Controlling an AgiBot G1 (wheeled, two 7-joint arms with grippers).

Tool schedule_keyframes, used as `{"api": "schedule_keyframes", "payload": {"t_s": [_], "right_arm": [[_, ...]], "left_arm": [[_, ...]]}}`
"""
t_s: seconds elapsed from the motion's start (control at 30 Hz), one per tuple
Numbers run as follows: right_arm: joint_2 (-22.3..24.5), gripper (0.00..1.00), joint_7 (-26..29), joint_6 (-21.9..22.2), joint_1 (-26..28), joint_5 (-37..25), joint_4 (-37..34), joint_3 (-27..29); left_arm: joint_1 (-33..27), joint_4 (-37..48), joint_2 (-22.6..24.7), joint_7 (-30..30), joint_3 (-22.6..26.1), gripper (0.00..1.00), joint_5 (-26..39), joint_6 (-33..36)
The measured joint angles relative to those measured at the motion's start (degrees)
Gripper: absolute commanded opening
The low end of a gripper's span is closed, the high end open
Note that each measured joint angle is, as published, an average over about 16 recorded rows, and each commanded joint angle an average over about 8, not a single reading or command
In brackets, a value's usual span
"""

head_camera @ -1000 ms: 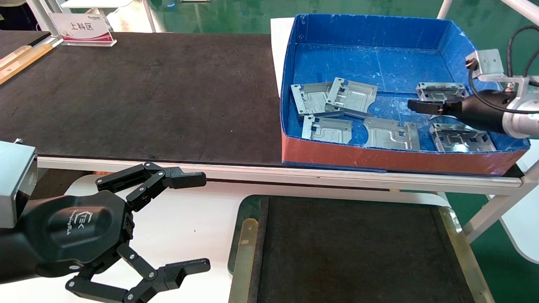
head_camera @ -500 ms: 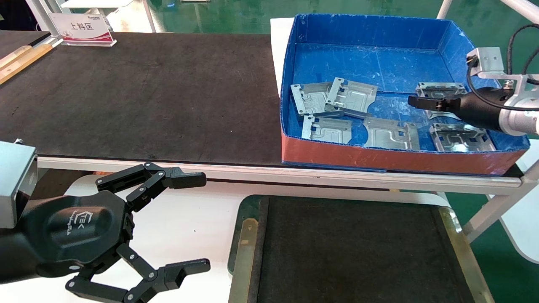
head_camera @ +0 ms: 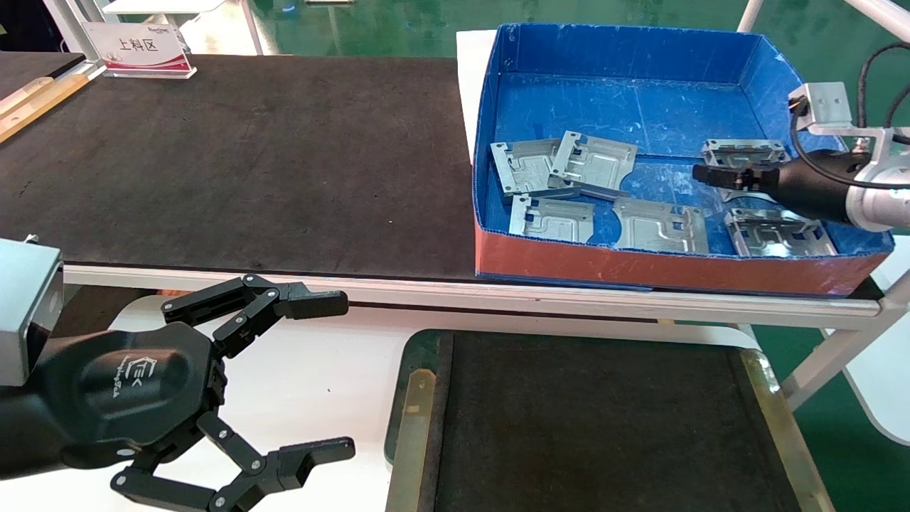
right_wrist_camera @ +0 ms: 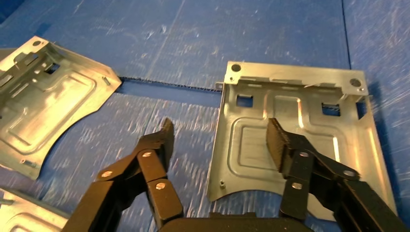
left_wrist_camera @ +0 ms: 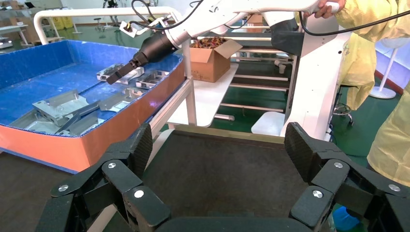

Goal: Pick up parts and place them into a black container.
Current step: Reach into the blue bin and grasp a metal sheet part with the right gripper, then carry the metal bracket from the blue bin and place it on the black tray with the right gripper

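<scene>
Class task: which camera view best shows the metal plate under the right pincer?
The right wrist view: the plate fills much of its right half, open right pincer straddling one edge. The head view shows the plate small and partly behind the pincer; the left wrist view shows it only distantly.

Parts (head_camera: 661, 226): shiny stamped sheet metal. Blue box (head_camera: 625, 107): scuffed corrugated plastic. Black container (head_camera: 604, 419): matt, rough interior. Surface (head_camera: 249, 163): matt, coarse black mat.
</scene>
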Motion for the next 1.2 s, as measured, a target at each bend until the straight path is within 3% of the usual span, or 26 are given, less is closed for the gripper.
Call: {"api": "schedule_keyframes", "payload": {"t_s": [1.2], "right_arm": [[1.09, 0.0, -1.05, -1.4, 0.38, 0.13, 1.83, 0.12]], "left_arm": [[0.0, 0.0, 0.0, 0.0, 0.01, 1.0, 0.0, 0.0]]}}
